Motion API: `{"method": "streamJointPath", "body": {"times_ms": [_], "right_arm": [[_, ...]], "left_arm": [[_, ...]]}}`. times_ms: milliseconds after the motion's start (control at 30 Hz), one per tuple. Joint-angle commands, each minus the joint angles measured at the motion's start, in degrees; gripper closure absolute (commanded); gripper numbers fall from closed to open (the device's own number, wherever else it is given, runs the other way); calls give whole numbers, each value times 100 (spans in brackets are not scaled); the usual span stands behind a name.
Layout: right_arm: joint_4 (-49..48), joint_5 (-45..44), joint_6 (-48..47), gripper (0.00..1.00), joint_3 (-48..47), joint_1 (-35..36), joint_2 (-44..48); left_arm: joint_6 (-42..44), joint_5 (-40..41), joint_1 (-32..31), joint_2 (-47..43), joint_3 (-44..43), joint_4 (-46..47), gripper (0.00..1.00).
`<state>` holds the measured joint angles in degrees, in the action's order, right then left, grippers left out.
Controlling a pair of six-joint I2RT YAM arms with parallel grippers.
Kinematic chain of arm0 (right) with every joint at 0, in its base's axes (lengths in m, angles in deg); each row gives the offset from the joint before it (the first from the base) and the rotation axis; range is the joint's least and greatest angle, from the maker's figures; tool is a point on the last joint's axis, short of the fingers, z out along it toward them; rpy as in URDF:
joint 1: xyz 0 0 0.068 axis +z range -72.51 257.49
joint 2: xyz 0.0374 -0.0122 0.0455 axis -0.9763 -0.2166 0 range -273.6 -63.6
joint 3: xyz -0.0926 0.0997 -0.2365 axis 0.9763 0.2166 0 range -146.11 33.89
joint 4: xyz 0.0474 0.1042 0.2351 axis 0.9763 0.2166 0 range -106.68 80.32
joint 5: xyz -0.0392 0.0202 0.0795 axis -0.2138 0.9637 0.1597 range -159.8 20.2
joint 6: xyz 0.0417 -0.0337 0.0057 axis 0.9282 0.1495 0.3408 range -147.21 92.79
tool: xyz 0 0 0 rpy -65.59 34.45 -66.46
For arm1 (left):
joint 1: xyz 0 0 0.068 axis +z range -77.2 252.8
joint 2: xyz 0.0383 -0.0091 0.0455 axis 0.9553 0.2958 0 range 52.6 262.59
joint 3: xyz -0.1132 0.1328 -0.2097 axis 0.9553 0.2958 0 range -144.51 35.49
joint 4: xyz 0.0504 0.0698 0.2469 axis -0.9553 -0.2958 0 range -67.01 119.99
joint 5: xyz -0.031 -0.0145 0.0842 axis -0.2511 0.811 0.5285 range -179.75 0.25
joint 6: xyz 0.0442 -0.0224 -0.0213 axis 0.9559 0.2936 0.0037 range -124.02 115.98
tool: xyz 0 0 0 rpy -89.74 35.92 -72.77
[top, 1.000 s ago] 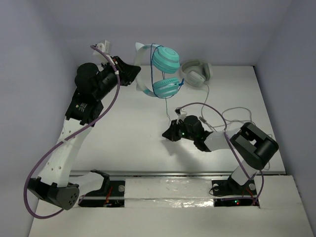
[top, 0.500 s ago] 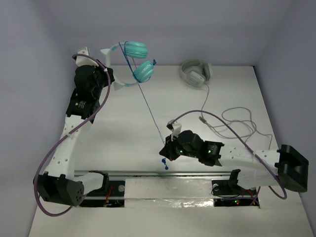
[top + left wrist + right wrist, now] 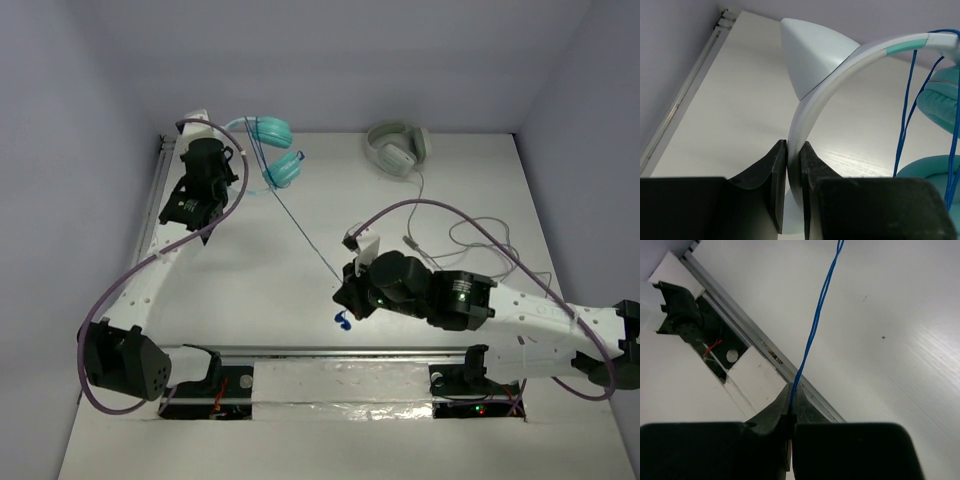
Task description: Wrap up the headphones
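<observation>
at the far left corner of the table (image 3: 250,270), the headphones (image 3: 285,168) hang from the left gripper (image 3: 222,158), whose jaws are clamped on the pale headband (image 3: 810,107) just below one pointed ear-shaped cap (image 3: 812,52). compared with a second ago, the left arm has carried the set from the back centre out to this corner, and the right arm has reached toward the near rail. the right gripper (image 3: 345,300) has pinched together on the thin blue cable (image 3: 300,225). the cable now runs as one straight, tight line from the teal ear cups to those jaws, with the blue plug (image 3: 342,320) dangling just beyond them. judgement: the slack is taken up, so the cable looks ready to be wound round the headphones; winding is not yet finished. count: two arms, two grippers, both closed on something; two sets of headphones, one teal set held and one grey-white set (image 3: 397,148) lying at the back; two teal ear cups; one blue cable, seen as two strands side by side in the right wrist view (image 3: 815,320); one loose grey cable (image 3: 470,235) on the table.
</observation>
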<state>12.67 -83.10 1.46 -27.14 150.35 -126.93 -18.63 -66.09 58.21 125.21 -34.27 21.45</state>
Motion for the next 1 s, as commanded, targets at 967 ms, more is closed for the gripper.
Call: {"method": "streamJointPath", "body": {"times_ms": [967], "right_arm": [[-1175, -2712, -3077, 100, -1447, -1801, -1111]], "left_arm": [[1083, -1152, -2628, -327, 1605, -597, 100]]}}
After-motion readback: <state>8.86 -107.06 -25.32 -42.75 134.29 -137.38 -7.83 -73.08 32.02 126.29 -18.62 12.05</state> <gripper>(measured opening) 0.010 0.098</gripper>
